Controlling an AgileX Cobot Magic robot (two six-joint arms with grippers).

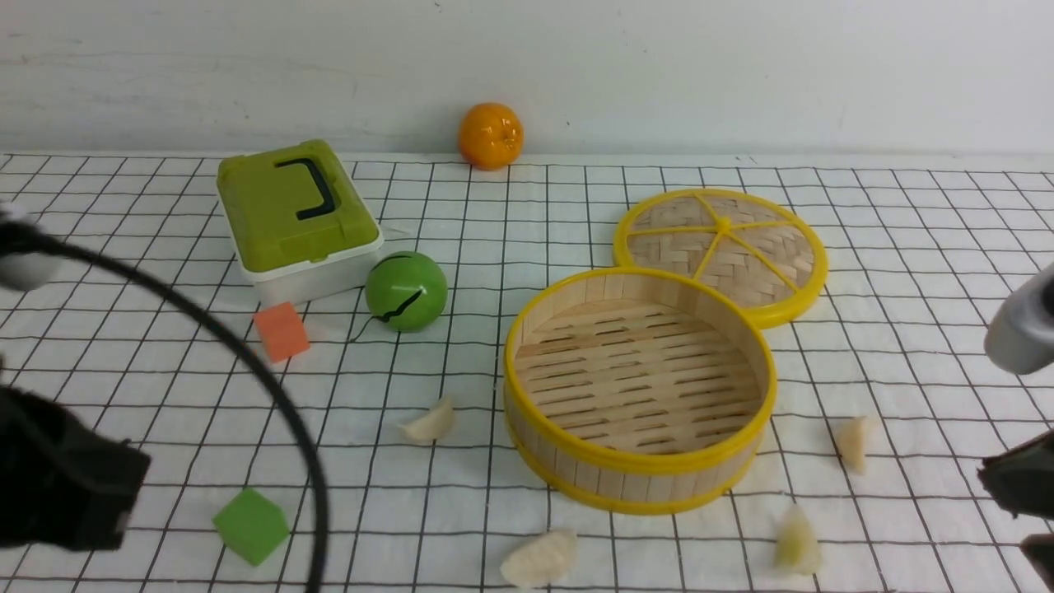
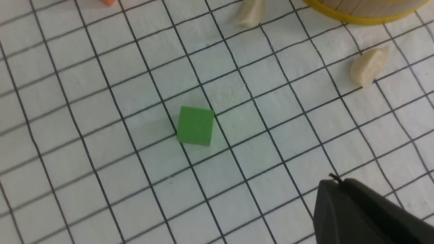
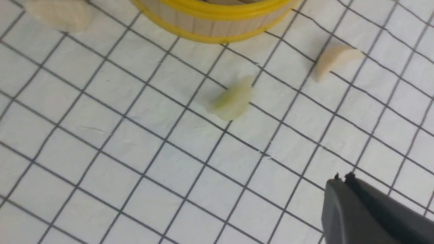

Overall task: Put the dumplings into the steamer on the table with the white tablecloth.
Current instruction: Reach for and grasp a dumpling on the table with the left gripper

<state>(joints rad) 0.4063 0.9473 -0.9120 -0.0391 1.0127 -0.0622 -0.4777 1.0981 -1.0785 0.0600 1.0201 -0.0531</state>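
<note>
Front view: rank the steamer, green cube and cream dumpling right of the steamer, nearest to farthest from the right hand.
1. Cream dumpling: right side, between steamer and hand.
2. Steamer: near the middle.
3. Green cube: far over on the left.

Left arm [image 1: 58,469], cropped by front view's left edge and blurred, right arm [image 1: 1021,329], cropped at right edge, woven lid [image 1: 757,247] partly hidden behind steamer [image 1: 638,486]
</note>
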